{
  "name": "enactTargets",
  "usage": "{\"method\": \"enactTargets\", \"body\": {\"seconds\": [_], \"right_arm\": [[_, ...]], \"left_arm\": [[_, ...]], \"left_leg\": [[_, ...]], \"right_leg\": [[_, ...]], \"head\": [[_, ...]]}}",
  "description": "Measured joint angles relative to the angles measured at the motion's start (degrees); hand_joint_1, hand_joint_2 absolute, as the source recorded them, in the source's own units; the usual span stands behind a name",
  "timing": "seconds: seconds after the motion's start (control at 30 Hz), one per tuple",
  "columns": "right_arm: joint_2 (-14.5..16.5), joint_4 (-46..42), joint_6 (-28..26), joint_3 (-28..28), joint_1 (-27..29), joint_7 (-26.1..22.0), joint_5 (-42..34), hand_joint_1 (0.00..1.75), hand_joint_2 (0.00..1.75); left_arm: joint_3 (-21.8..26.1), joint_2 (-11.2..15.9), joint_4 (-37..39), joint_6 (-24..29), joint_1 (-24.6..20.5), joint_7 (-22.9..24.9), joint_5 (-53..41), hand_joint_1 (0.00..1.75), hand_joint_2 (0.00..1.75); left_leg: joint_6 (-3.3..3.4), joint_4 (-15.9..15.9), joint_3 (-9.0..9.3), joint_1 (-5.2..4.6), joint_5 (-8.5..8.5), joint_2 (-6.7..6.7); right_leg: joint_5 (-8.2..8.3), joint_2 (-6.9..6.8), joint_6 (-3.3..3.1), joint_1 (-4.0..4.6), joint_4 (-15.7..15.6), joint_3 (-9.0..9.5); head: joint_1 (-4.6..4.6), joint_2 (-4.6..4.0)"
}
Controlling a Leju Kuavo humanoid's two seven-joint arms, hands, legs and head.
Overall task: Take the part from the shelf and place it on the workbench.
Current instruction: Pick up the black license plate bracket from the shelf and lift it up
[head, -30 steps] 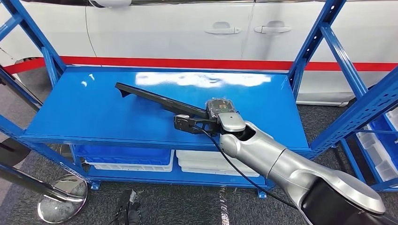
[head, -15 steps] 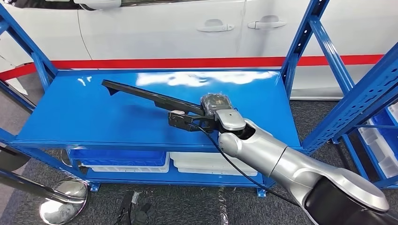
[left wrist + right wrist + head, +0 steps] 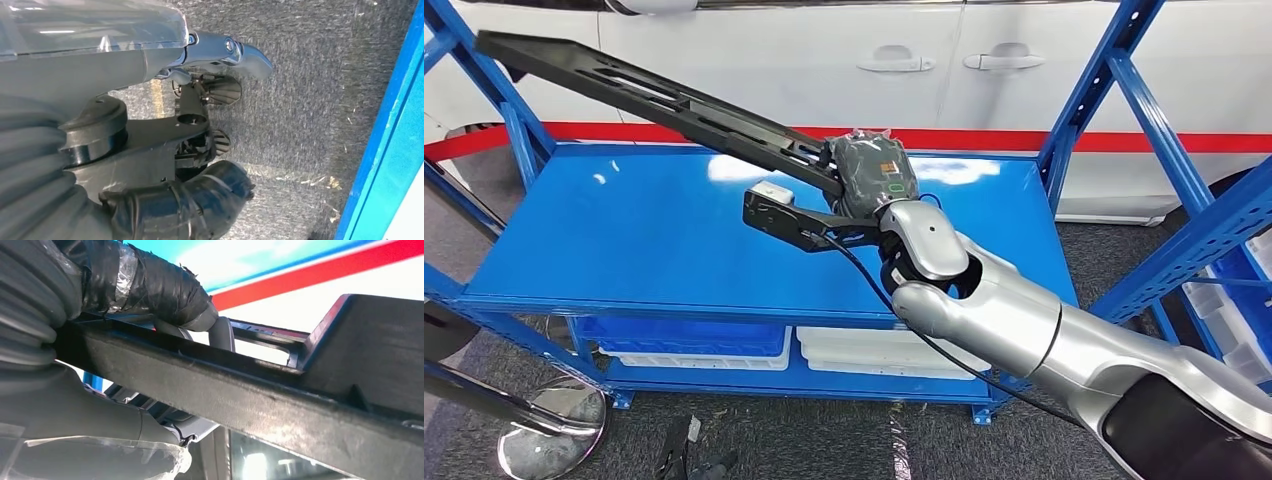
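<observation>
right robot hand point(image 3: 871, 178) holds part point(image 3: 654, 98) above shelf point(image 3: 624, 240), part reaching left; car point(image 3: 824, 60) behind; bins point(image 3: 694, 340) under shelf.

part point(image 3: 654, 95): matt black plastic, held in right hand point(image 3: 869, 175) | right hand: wrinkled dark wrap, faint sheen | shelf point(image 3: 624, 240) under hand: glossy blue painted metal | floor point(image 3: 305, 100) by left hand point(image 3: 150, 150): rough grey carpet

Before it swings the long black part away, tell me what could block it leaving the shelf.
The robot hand holds the black part clear above the blue shelf. Its far end sits close to the blue upright on the left, which could catch it. The workbench isn't visible.
</observation>
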Motion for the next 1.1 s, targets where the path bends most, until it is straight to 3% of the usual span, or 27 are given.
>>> {"method": "enactTargets", "body": {"seconds": [0.03, 0.07, 0.17, 0.23, 0.33, 0.4, 0.47, 0.53, 0.57, 0.6, 0.67, 0.7, 0.8, 0.87, 0.93, 1.0, 1.03, 1.07, 1.1], "right_arm": [[-0.4, -1.09, -1.04, -0.19, 0.18, -0.04, 0.14, 1.75, 1.75], [-0.8, -2.21, -2.11, -0.45, 0.3, -0.08, 0.17, 1.75, 1.75], [-1.9, -5.74, -5.36, -1.75, 0.28, -0.53, -1.14, 1.75, 1.75], [-2.68, -8.43, -7.81, -3.15, 0.35, -1.07, -3.42, 1.75, 1.75], [-4.17, -12.58, -11.02, -5.67, 0.53, -1.5, -7.44, 1.75, 1.75], [-4.86, -14.97, -12.07, -7.27, 0.62, -1.73, -8.74, 1.75, 1.75], [-5.29, -16.91, -12.42, -8.46, 0.82, -1.9, -9.15, 1.75, 1.75], [-5.71, -18.33, -12.5, -9.16, 1.22, -1.94, -9.41, 1.75, 1.75], [-5.91, -18.88, -12.55, -9.37, 1.4, -1.95, -9.55, 1.75, 1.75], [-6.1, -19.38, -12.66, -9.54, 1.52, -1.99, -9.72, 1.75, 1.75], [-6.39, -20.39, -13.18, -9.97, 1.6, -2.17, -10.2, 1.75, 1.75], [-6.51, -20.85, -13.67, -10.28, 1.6, -2.32, -10.59, 1.75, 1.75], [-7.3, -22.64, -16.49, -11.3, 2.05, -3.63, -14.44, 1.75, 1.75], [-8.82, -25.35, -19.59, -12.48, 3.31, -5.64, -21.22, 1.75, 1.75], [-10.46, -28.43, -22.33, -14.2, 4.66, -7.86, -28.46, 1.75, 1.75], [-11.82, -30.85, -23.94, -15.95, 6.02, -9.53, -33.47, 1.75, 1.75], [-12.47, -31.88, -24.43, -16.71, 6.85, -10.2, -35.31, 1.75, 1.75], [-13.12, -32.92, -24.86, -17.41, 7.71, -10.91, -37.08, 1.75, 1.75], [-13.7, -33.86, -25.21, -18.01, 8.48, -11.59, -38.68, 1.75, 1.75]], "left_arm": [[0.01, -0.04, 0.0, 0.09, 0.02, 0.09, 0.19, 0.0, 1.75], [0.01, -0.1, 0.0, 0.15, 0.05, 0.17, 0.4, 0.0, 1.75], [0.08, -0.28, 0.01, 0.32, 0.08, 0.42, 1.1, 0.0, 1.75], [0.28, -0.34, 0.03, 0.42, 0.23, 0.73, 1.74, 0.0, 1.75], [0.76, -0.36, 0.08, 0.48, 0.83, 0.92, 2.44, 0.0, 1.75], [0.92, -0.38, 0.11, 0.53, 1.08, 0.93, 2.57, 0.0, 1.75], [0.95, -0.45, 0.11, 0.54, 1.14, 0.95, 2.6, 0.0, 1.75], [0.96, -0.49, 0.11, 0.54, 1.14, 0.97, 2.61, 0.0, 1.75], [0.97, -0.49, 0.11, 0.55, 1.14, 1.0, 2.63, 0.0, 1.75], [0.98, -0.48, 0.11, 0.56, 1.12, 1.03, 2.66, 0.0, 1.75], [1.01, -0.47, 0.11, 0.64, 0.98, 1.08, 2.74, 0.0, 1.75], [1.02, -0.49, 0.11, 0.68, 0.87, 1.1, 2.83, 0.0, 1.75], [1.1, -0.57, 0.11, 0.81, 0.77, 1.22, 3.24, 0.0, 1.75], [1.15, -0.68, 0.11, 0.96, 0.88, 1.34, 3.59, 0.0, 1.75], [1.16, -0.74, 0.12, 1.04, 0.97, 1.42, 3.78, 0.0, 1.75], [1.17, -0.72, 0.13, 0.9, 0.97, 1.39, 3.78, 0.0, 1.75], [1.17, -0.73, 0.13, 0.71, 0.97, 1.37, 3.74, 0.0, 1.75], [1.17, -0.75, 0.13, 0.47, 0.98, 1.33, 3.65, 0.0, 1.75], [1.17, -0.78, 0.13, 0.22, 0.98, 1.3, 3.5, 0.0, 1.75]], "left_leg": [[0.04, 0.1, 0.02, -0.03, -0.08, -0.02], [0.04, 0.23, 0.04, -0.04, -0.16, -0.05], [-0.34, 0.81, 0.01, -0.18, -0.5, -0.2], [-0.85, 1.03, -0.23, -0.37, -0.46, -0.26], [-1.68, 1.24, -0.57, -0.35, -0.77, -0.26], [-2.26, 4.52, -1.73, -0.19, -3.65, -0.21], [-2.79, 11.55, -3.96, -0.01, -7.9, -0.17], [-3.06, 16.04, -4.91, 0.06, -9.71, -0.17], [-3.05, 15.27, -3.97, 0.06, -9.13, -0.17], [-2.93, 12.41, -2.01, 0.05, -7.76, -0.17], [-2.42, 4.4, 2.69, -0.06, -5.4, -0.18], [-2.15, 1.55, 4.21, -0.25, -4.67, -0.23], [-1.39, -0.31, 4.72, -0.69, -3.51, -0.4], [-0.63, -0.79, 4.27, -0.36, -2.35, -0.27], [0.15, -1.17, 3.31, -0.08, -1.22, -0.05], [0.48, -1.1, 2.07, -0.13, -0.4, 0.11], [0.46, -1.02, 1.47, -0.13, -0.02, 0.18], [0.37, -0.87, 0.83, -0.1, 0.36, 0.24], [0.2, -0.61, 0.18, -0.03, 0.68, 0.26]], "right_leg": [[0.34, 0.0, -0.02, 0.0, 0.83, -0.49], [1.64, -0.01, -0.1, 0.01, -0.49, 0.05], [6.42, -0.01, -0.7, 0.15, -10.97, 4.99], [7.02, 0.06, -1.06, 0.35, -13.98, 6.39], [7.57, 0.07, -1.84, 0.23, -14.47, 6.38], [8.05, -0.04, -2.5, -0.09, -14.89, 6.27], [8.39, -0.11, -2.83, -0.09, -14.89, 5.91], [8.7, -0.14, -2.87, -0.05, -14.74, 5.43], [8.87, -0.12, -2.82, -0.04, -14.61, 5.16], [9.03, -0.09, -2.73, -0.04, -14.47, 4.89], [9.47, -0.06, -2.39, -0.02, -14.34, 4.48], [9.76, -0.08, -2.12, 0.01, -14.4, 4.36], [10.93, -0.23, -1.08, 0.11, -15.05, 4.2], [9.98, -0.2, -0.48, 0.09, -14.49, 3.76], [5.36, -0.18, -0.02, -0.02, -9.75, 2.08], [0.58, -0.21, 0.38, -0.04, -2.4, 0.12], [-0.22, -0.21, 0.57, -0.08, 0.02, -0.08], [0.17, -0.23, 0.74, -0.19, 0.59, 0.66], [1.4, -0.25, 0.9, -0.36, -0.93, 2.43]], "head": [[0.01, -0.01], [0.01, -0.01], [-0.02, -0.01], [-0.05, 0.01], [-0.07, -0.01], [-0.32, -0.02], [-0.55, -0.02], [-0.55, -0.02], [-0.56, -0.02], [-0.56, -0.02], [-0.54, -0.01], [-0.54, -0.01], [-0.62, -0.01], [-0.44, -0.01], [-0.14, -0.01], [-0.02, -0.01], [-0.03, -0.01], [-0.02, -0.01], [-0.02, -0.01]]}}
